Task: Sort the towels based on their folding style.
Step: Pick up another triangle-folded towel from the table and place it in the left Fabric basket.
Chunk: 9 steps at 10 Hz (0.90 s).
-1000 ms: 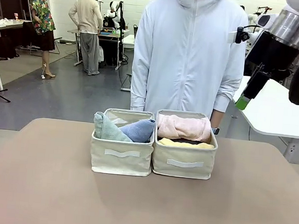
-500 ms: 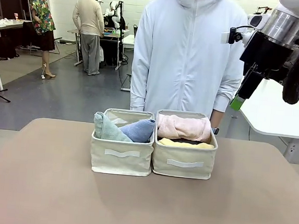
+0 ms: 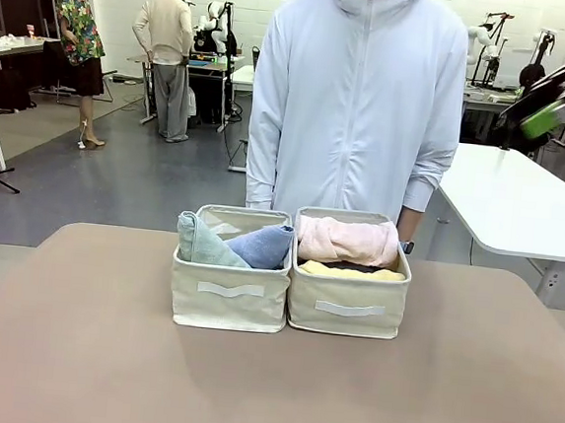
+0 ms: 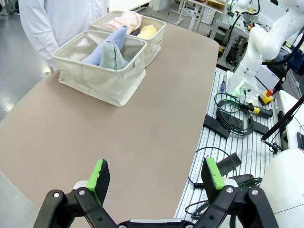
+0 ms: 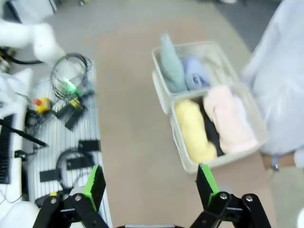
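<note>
**A:** Where are the towels, and what are the fingers doing?

**B:** All are in two beige bins side by side on the desk (image 3: 72, 352). In the left bin (image 3: 228, 304) lie the sage-green towel (image 3: 199, 242) and the periwinkle-blue towel (image 3: 263, 243), both cones. In the right bin (image 3: 346, 311) lie the pale pink towel (image 3: 347, 240) and the yellow towel (image 3: 349, 271), both rolls, with something dark between them, probably a grey roll, though it is mostly hidden. The left gripper (image 4: 156, 175) hangs spread wide and empty, the bins well ahead of its fingers (image 4: 99, 174). The right gripper (image 5: 149, 186) is also released and empty, looking down with the bins ahead of its fingers (image 5: 94, 186).

**A:** How would a towel handle?

**B:** Light, soft terry, I judge; it squashes and may unroll if pinched at an end. Grip across the thick middle.

**A:** Which way do they run?

**B:** The pink and yellow rolls lie flat, long axes side to side across their bin. The two cones lean together, running from bin floor to rim; I cannot tell which end is the tip.
</note>
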Motion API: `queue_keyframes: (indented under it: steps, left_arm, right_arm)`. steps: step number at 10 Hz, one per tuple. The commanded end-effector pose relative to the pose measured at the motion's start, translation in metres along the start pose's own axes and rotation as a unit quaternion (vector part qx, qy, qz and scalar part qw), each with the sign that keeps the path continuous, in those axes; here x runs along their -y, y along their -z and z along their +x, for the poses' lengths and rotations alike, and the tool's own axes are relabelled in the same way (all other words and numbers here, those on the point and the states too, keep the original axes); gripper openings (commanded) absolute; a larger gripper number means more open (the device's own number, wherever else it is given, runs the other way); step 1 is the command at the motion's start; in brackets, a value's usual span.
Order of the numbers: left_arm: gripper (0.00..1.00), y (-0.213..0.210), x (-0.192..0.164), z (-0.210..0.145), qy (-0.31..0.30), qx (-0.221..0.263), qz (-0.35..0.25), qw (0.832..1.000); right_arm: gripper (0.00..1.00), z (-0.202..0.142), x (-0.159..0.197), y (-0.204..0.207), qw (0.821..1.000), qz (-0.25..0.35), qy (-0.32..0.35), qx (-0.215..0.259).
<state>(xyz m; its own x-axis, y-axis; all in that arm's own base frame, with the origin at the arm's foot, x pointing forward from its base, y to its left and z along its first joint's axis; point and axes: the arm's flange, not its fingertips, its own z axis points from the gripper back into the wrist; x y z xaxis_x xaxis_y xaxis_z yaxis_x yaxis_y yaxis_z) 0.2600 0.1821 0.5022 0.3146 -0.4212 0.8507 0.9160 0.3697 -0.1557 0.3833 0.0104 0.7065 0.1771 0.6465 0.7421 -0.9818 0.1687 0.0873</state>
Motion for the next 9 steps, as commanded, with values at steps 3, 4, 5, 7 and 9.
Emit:
queue_keyframes:
  steps: [3,4,5,7,9]
  left_arm:
    - [1.00,0.000,0.000,-0.001,0.013,0.008,0.000,1.000]
    - [1.00,0.000,0.000,-0.001,0.013,0.008,0.000,1.000]
    - [1.00,0.000,0.000,-0.001,0.013,0.008,0.000,1.000]
    - [1.00,0.000,0.000,-0.001,0.013,0.008,0.000,1.000]
    - [1.00,0.000,0.000,-0.001,0.013,0.008,0.000,1.000]
  right_arm:
    - [1.00,-0.086,0.011,-0.047,0.983,0.086,-0.029,0.157]
    - [1.00,-0.108,0.015,-0.050,0.978,0.087,-0.039,0.186]
    - [1.00,-0.129,0.019,-0.048,0.975,0.079,-0.042,0.203]
    - [1.00,-0.160,0.024,-0.033,0.968,0.105,-0.090,0.208]
    - [1.00,-0.172,0.028,-0.025,0.964,0.103,-0.091,0.227]
